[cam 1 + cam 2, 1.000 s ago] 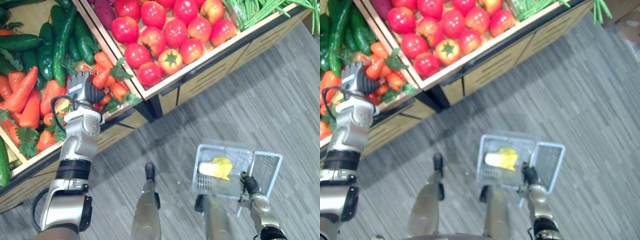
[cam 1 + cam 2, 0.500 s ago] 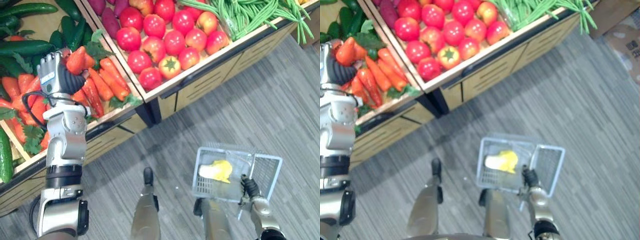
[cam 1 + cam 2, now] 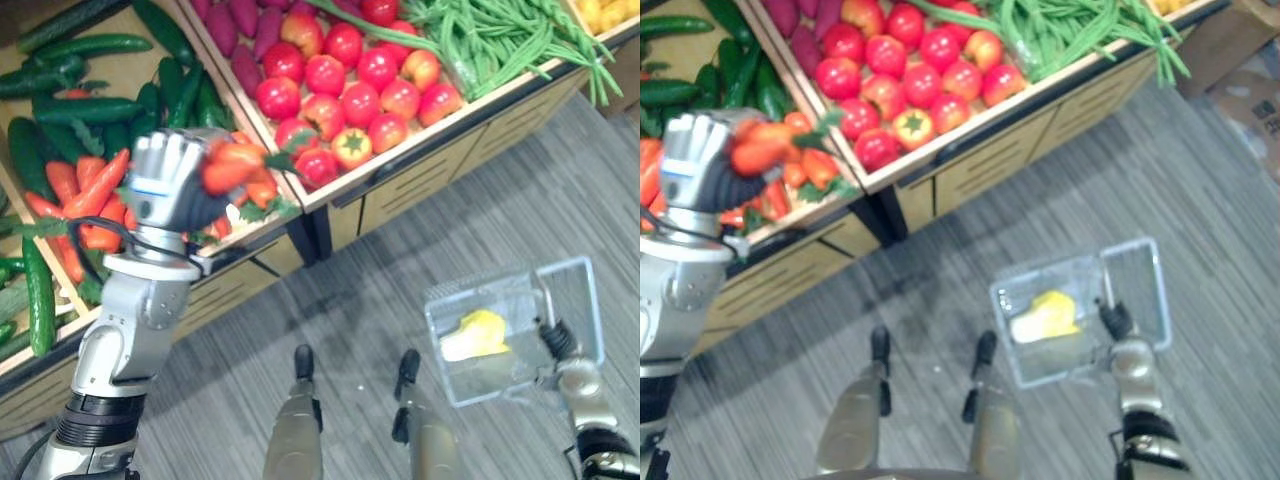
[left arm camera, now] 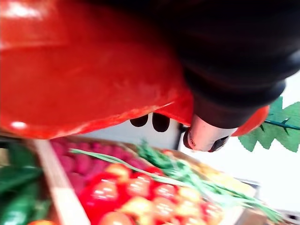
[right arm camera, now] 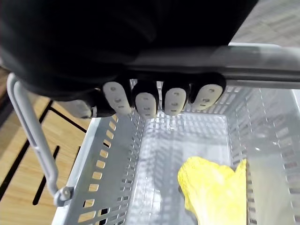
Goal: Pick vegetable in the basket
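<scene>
Left hand [image 3: 172,188] holds a carrot [image 3: 232,165], fingers curled round it, raised above the carrot crate [image 3: 250,243]. Right hand [image 3: 553,340] hangs low on the right, fingers wrapped round the handle [image 5: 262,65] of the basket [image 5: 108,173]. One yellow vegetable [image 3: 478,333] lies inside. Carrot and basket are well apart. Judged step: transfer. The next move calls for carrying the carrot across and down over the basket's open top before the fingers let go.

Left of the tomatoes [image 3: 345,85] sits the carrot [image 3: 232,168] in left hand [image 3: 165,190], basket [image 3: 490,372] well right.
</scene>
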